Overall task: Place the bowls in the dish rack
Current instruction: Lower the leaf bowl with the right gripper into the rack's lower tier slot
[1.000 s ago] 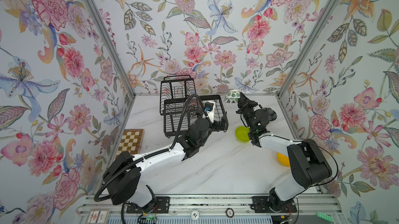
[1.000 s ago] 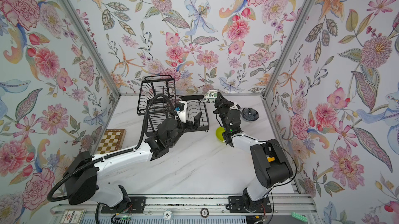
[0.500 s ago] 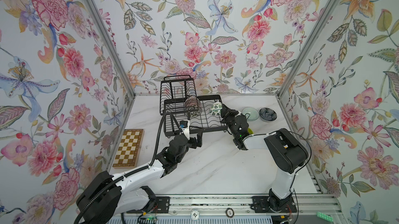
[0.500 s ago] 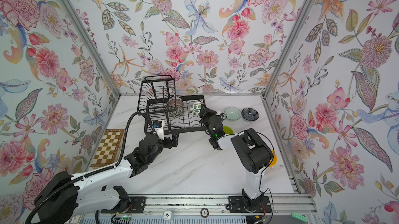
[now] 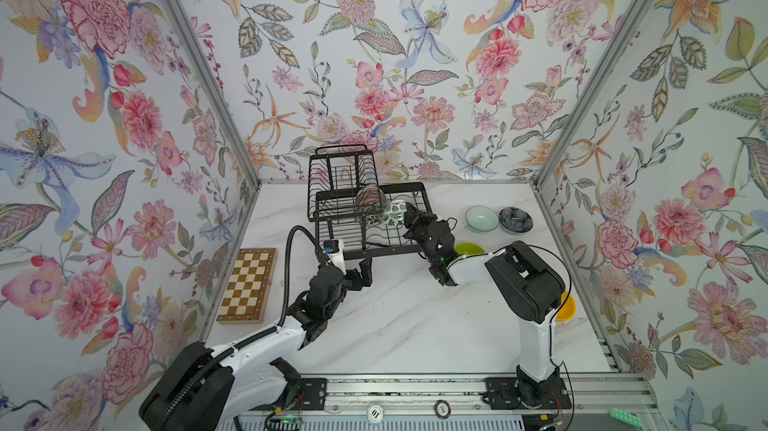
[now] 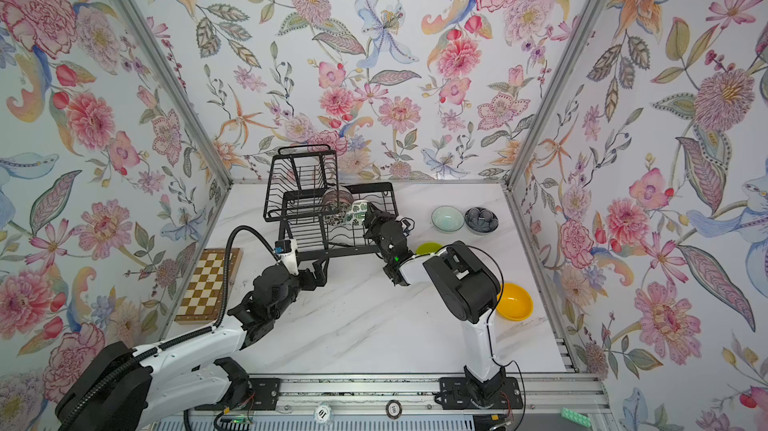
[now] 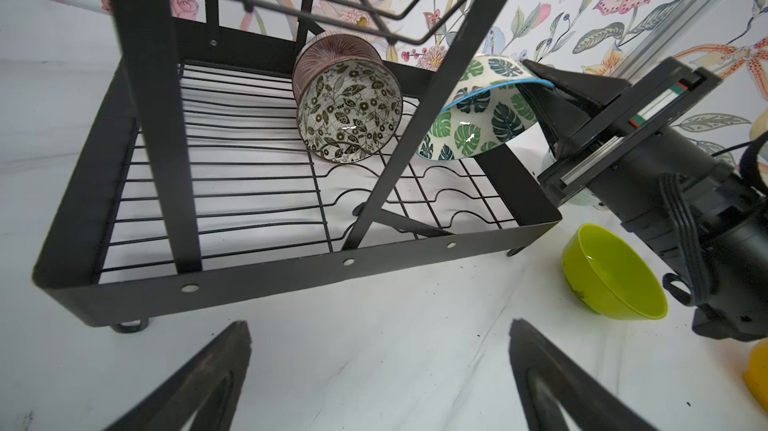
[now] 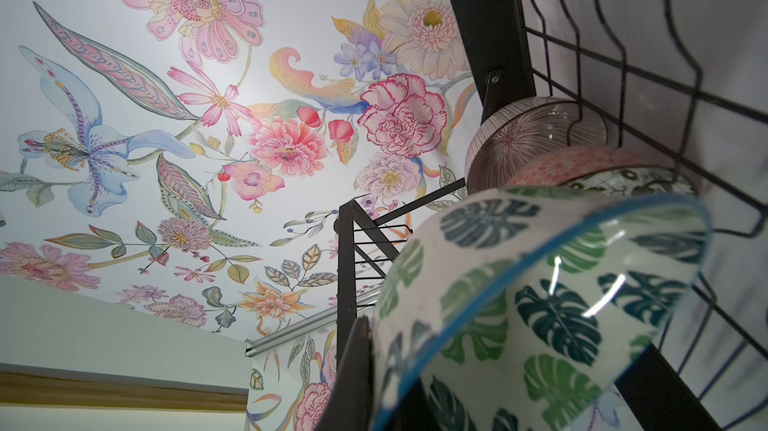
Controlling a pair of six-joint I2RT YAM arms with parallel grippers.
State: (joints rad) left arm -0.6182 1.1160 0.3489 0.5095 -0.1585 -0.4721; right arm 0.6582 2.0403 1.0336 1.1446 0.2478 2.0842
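Observation:
The black wire dish rack (image 5: 332,217) (image 6: 291,217) (image 7: 266,279) stands at the back. In its lower tray a pink ribbed bowl (image 5: 368,199) (image 7: 332,55) (image 8: 519,138) and a black-and-white patterned bowl (image 7: 351,115) stand on edge. My right gripper (image 5: 409,217) (image 6: 370,213) (image 7: 540,88) (image 8: 386,366) is shut on the rim of the green-leaf bowl (image 5: 394,213) (image 6: 353,213) (image 7: 478,117) (image 8: 540,304). It holds that bowl tilted over the tray's right end, beside the patterned bowl. My left gripper (image 5: 362,275) (image 6: 318,275) (image 7: 380,333) hangs open and empty over the table before the rack.
A lime green bowl (image 5: 469,248) (image 6: 428,247) (image 7: 615,279) sits right of the rack, under my right arm. A pale celadon bowl (image 5: 481,218) (image 6: 447,218) and a dark blue bowl (image 5: 515,220) (image 6: 481,220) sit at the back right. An orange-yellow bowl (image 6: 514,301) lies front right. The chessboard (image 5: 247,285) lies left.
My right gripper has brought the green-leaf bowl down from above the back of the table into the rack's lower tray. My left gripper has drawn back from the rack towards the front.

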